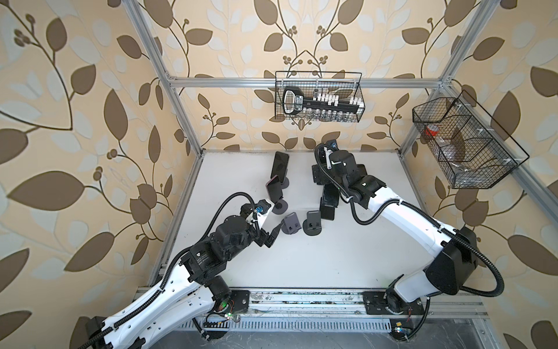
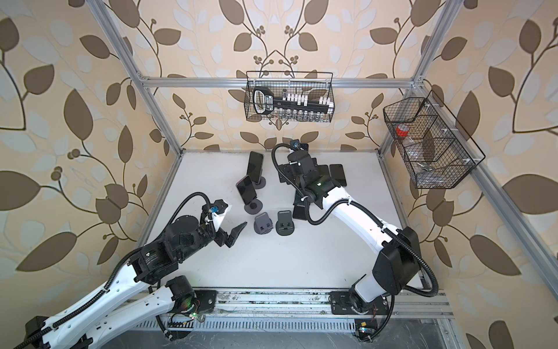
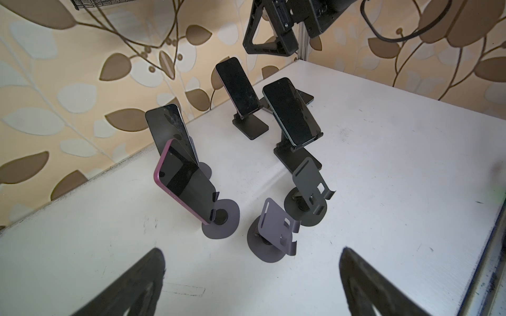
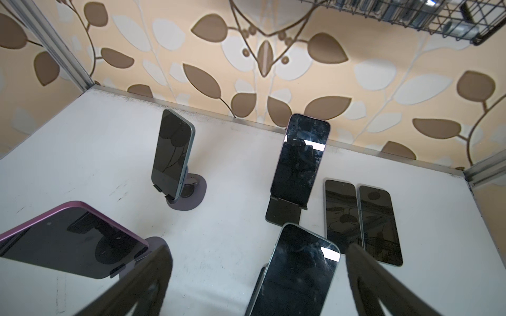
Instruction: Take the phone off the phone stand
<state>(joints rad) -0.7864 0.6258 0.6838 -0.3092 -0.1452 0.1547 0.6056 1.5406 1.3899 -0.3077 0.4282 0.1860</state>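
Phone (image 4: 298, 273) leans on its black stand (image 3: 282, 156) mid-table, under the right gripper (image 4: 258, 247), jaws apart. Two flat phones (image 4: 339, 213) lie right of it. Left gripper (image 3: 251, 250), jaws apart too, faces two empty stands (image 3: 309, 177).

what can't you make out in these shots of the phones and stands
- Black phone on a black folding stand: mostly under the right arm in both top views.
- Purple-edged phone: cut off by the right wrist view's edge.
- Two flat black phones: left wrist view, mostly behind the same phone.
- Small bottles in the black wire basket: too small to identify.
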